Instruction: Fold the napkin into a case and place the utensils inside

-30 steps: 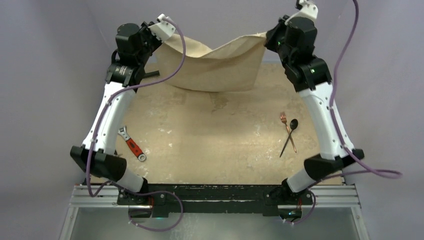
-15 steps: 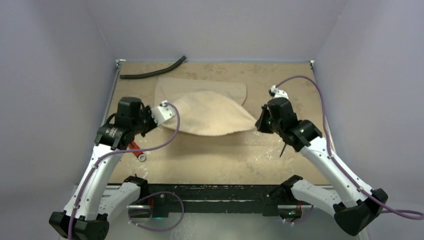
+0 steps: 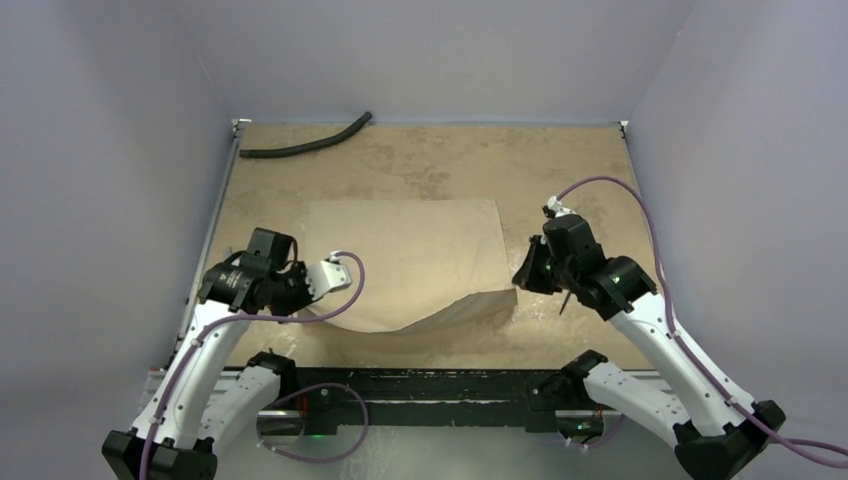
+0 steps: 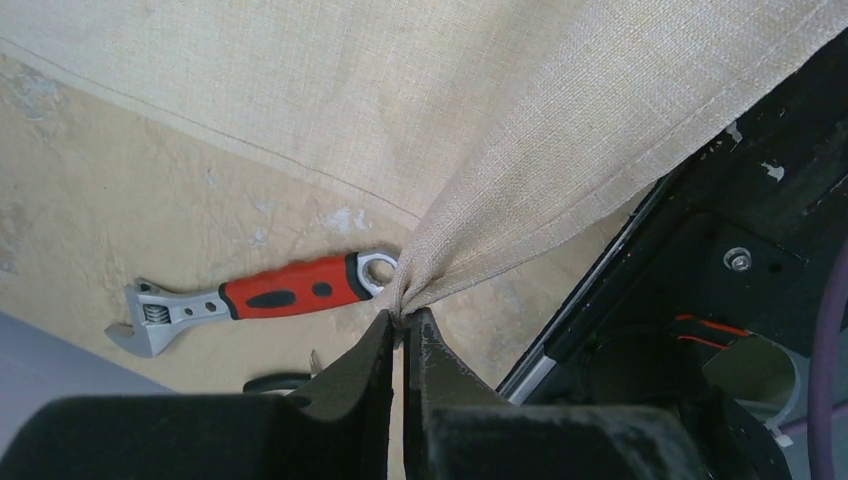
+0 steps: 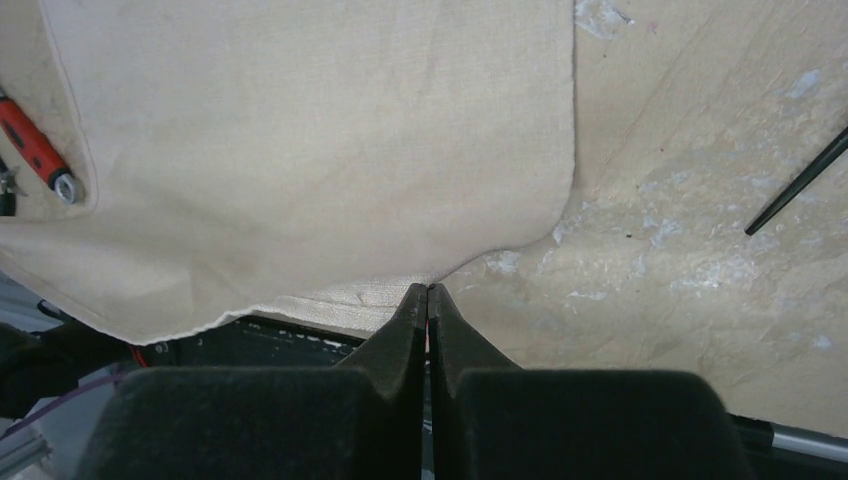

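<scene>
The beige napkin (image 3: 410, 250) lies spread over the middle of the table, its far part flat and its near edge lifted and sagging between the two arms. My left gripper (image 3: 322, 292) is shut on the near-left corner, and the cloth (image 4: 450, 120) bunches into the jaws of that gripper (image 4: 403, 322). My right gripper (image 3: 520, 280) is shut on the near-right corner, with the hem of the napkin (image 5: 300, 130) pinched at the tip of the gripper (image 5: 428, 290). Of the utensils only a slim dark handle (image 5: 795, 195) shows, right of the cloth. In the top view the right arm hides most of them.
A red-handled adjustable wrench (image 4: 250, 300) lies on the table just left of the held corner, partly beside the cloth (image 5: 35, 145). A long black hose (image 3: 305, 145) curves along the far left edge. The black frame rail (image 3: 420, 385) runs along the table's near edge.
Both arms have come down from high at the far side and pulled back toward the near edge. The napkin, hanging between them before, now lies mostly flat on the table.
</scene>
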You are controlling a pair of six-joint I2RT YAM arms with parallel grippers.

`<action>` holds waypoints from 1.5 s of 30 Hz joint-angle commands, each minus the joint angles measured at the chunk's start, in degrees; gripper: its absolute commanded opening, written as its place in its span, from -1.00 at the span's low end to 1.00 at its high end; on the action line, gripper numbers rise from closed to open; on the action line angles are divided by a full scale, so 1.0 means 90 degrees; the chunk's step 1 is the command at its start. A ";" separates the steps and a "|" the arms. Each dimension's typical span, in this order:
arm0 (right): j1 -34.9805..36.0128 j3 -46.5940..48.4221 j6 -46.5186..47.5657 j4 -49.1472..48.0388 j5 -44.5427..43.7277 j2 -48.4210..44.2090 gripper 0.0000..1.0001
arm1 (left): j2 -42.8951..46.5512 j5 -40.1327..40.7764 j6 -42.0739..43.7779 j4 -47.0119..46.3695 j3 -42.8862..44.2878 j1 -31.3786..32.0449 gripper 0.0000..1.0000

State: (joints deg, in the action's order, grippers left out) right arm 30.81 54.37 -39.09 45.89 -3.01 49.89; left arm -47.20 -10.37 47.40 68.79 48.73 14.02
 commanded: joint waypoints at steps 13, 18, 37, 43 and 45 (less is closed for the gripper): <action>-0.0053 0.0915 0.0073 -0.1559 -0.0770 0.2457 -1.00 | -0.1852 0.1593 -0.0884 -0.3124 -0.0096 0.0020 -1.00; -0.0415 0.1226 0.0185 -0.2140 -0.0841 0.3198 -1.00 | -0.2742 0.2243 -0.0911 -0.3825 0.0256 0.0017 -1.00; -0.1234 0.2275 0.0647 -0.3246 -0.0848 0.5304 -1.00 | -0.4820 0.2812 -0.0865 -0.4772 0.1125 -0.0088 -1.00; -0.1432 0.2559 0.0662 -0.3414 -0.0855 0.5730 -1.00 | -0.5130 0.3135 -0.0718 -0.4987 0.1315 -0.0236 -1.00; -0.1448 0.2622 0.0631 -0.3472 -0.0801 0.5850 -1.00 | -0.5226 0.3175 -0.0724 -0.5026 0.1413 -0.0291 -1.00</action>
State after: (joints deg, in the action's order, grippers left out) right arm 18.55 74.76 -34.02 16.84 -9.50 101.62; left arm -92.82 15.33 40.12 26.59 57.80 12.78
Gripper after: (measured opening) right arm 0.005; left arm 0.030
